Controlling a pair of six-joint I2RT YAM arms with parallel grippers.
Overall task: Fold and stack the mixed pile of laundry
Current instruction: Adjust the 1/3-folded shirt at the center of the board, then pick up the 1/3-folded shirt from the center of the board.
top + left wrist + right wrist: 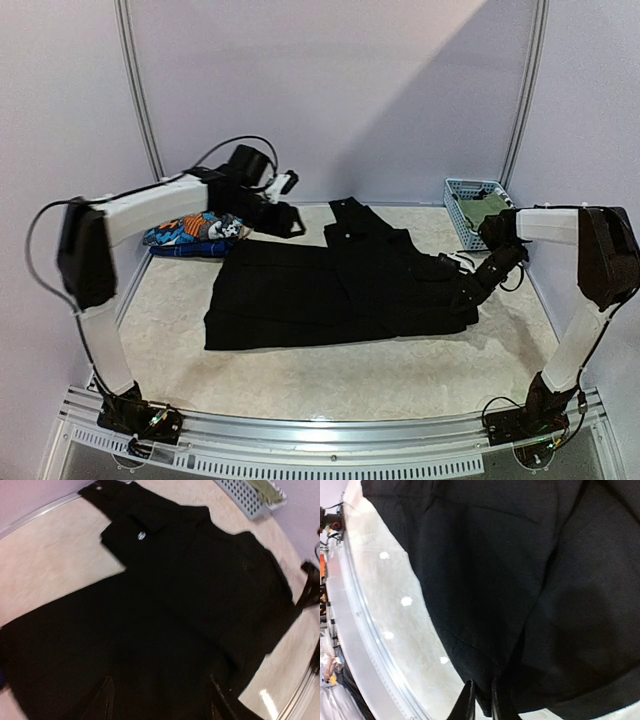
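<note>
**SHIRT SPREAD, RIGHT GRIPPER AT HEM**

A long-sleeved black shirt lies spread at frame centre. Right gripper (482,682), arm bent low, has its fingers pinched on the shirt's right hem. Left gripper (288,220) hangs at upper left, fingers (106,700) apart, beside the orange-blue-white print (195,232). Cuff studs are blurred, unreadable.
</note>
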